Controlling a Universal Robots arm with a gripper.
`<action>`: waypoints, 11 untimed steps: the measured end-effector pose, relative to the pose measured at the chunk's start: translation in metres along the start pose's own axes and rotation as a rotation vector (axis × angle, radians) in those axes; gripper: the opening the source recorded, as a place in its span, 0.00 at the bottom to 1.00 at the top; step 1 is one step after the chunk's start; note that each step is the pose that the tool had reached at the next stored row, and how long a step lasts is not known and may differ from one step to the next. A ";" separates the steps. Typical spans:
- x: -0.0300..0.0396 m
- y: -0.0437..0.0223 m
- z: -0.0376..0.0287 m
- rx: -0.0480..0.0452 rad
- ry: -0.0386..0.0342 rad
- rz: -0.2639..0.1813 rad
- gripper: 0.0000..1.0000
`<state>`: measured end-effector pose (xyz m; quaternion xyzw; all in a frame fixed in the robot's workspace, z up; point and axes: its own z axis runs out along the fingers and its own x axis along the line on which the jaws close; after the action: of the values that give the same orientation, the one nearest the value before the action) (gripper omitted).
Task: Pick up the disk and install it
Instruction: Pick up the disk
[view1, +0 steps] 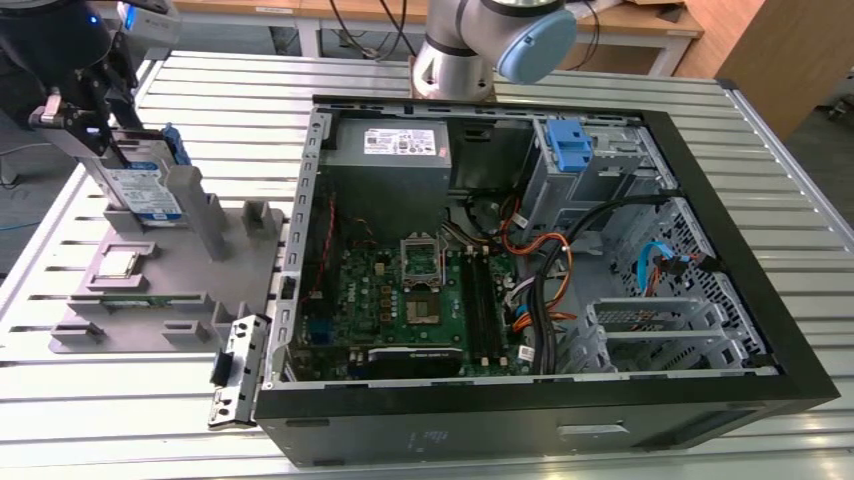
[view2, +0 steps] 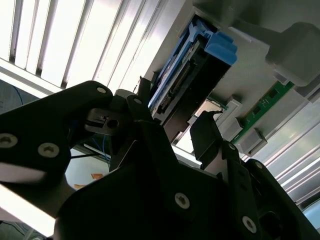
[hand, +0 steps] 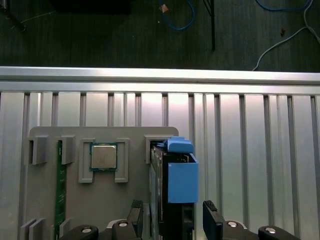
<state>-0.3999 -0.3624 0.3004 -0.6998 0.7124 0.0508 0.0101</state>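
Black fingers (hand: 212, 220) of the gripper (hand: 172, 210) sit closest to my lens in the first wrist view, one on each side of the disk (hand: 182, 175), a flat silver hard drive with blue plastic rails. I read the jaws as apart: a thin gap shows on either flank, and I see no contact.

That disk stands on edge in a slot of the grey plastic fixture tray (view1: 174, 290), which lies on the slatted aluminium table (view1: 107, 420) at the exterior view's left. Sharing the tray are a square silver processor chip (hand: 103, 156) and a narrow green memory stick (hand: 61, 185), both well apart from the jaws.

By my judgement the job has barely begun. The approach looks made, but the grasp, the lift and the whole install remain undone, and the disk appears fully seated in its slot.

As for room, grey upright posts of the tray hug the slot closely, so sideways clearance there is slim, while the space above looks free. Across the table the black computer case (view1: 534, 410) lies open, its raised rim between tray and interior. Its metal drive cage (view1: 601, 170) with a blue latch (view1: 574, 148) sits in the far corner, with orange and black cables (view1: 561, 250) bunched just beside it.
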 end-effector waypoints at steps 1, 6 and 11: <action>0.0000 0.0000 0.0000 -0.0001 0.0000 0.000 0.59; 0.0000 0.0000 0.0000 -0.0001 -0.0002 0.000 0.58; 0.0000 0.0000 0.0000 0.0000 -0.0004 0.000 0.51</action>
<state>-0.3999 -0.3624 0.3004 -0.6999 0.7124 0.0509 0.0103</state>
